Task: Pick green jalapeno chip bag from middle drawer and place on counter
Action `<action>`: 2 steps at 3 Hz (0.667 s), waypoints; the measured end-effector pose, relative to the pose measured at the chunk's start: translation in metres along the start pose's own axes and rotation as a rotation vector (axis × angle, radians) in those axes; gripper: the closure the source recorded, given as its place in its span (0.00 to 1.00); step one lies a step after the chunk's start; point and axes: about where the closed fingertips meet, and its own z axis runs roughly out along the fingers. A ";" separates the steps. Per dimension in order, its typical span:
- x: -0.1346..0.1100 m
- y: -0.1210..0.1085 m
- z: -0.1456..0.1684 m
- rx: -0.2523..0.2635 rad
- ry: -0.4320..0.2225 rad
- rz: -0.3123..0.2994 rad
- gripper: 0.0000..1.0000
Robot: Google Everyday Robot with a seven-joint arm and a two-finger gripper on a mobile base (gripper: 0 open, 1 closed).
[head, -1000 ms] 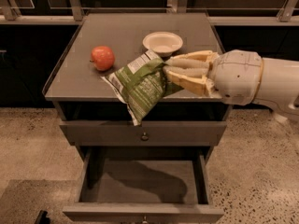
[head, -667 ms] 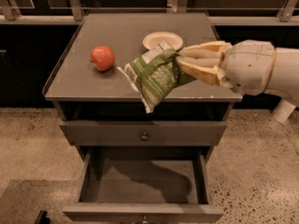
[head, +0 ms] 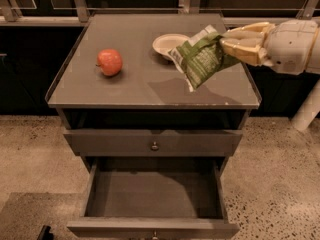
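Note:
The green jalapeno chip bag (head: 199, 57) hangs tilted in the air over the right half of the counter (head: 150, 91), in front of a white bowl. My gripper (head: 229, 44) reaches in from the right and is shut on the bag's upper right end. The bag's lower corner is a little above the counter top and casts a shadow on it. The middle drawer (head: 152, 196) stands pulled open below, its floor bare. The drawer above it (head: 153, 142) is shut.
A red apple (head: 109, 61) sits on the left part of the counter. A white bowl (head: 170, 44) sits at the back, partly behind the bag. A rail and dark cabinets run behind the counter. Speckled floor surrounds the cabinet.
My gripper has carried the bag back and to the right, from the counter's front edge to over its right half. The apple and bowl have not moved.

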 end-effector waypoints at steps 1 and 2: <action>0.033 -0.030 -0.010 0.058 0.043 0.020 1.00; 0.074 -0.038 -0.011 0.101 0.055 0.076 1.00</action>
